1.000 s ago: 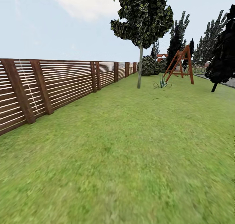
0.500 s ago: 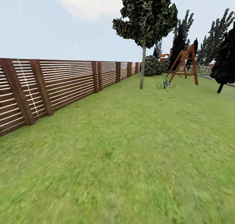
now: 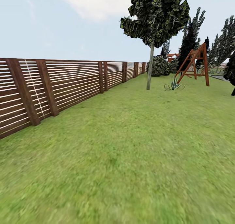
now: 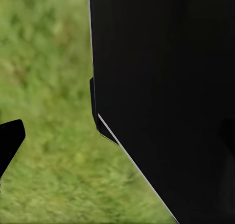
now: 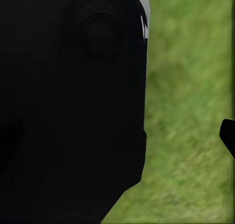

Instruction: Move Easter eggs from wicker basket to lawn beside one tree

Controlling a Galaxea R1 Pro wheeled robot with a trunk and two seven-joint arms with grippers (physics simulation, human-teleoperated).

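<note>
Grass fills the lower two thirds of the head view: the lawn (image 3: 130, 152) runs from the bottom edge back toward the upper right of the frame. Along the left side a brown slatted fence (image 3: 65, 85) recedes from the left edge toward the centre. Right of centre in the upper part stands the tree (image 3: 149, 70), its pale straight trunk upright on the grass and its jagged dark crown reaching the top edge. Just right of its foot sits a small spiky plant (image 3: 173, 85), and beyond that an orange-brown swing frame (image 3: 195, 63). A rounded dark bush (image 3: 160, 66) sits behind the trunk near the fence's far end. Taller dark trees (image 3: 225, 41) line the right edge.

Both wrist views show blurred grass beside large black robot parts, with one dark fingertip at the frame edge. Whether either gripper's jaws are wide or narrow cannot be told.
</note>
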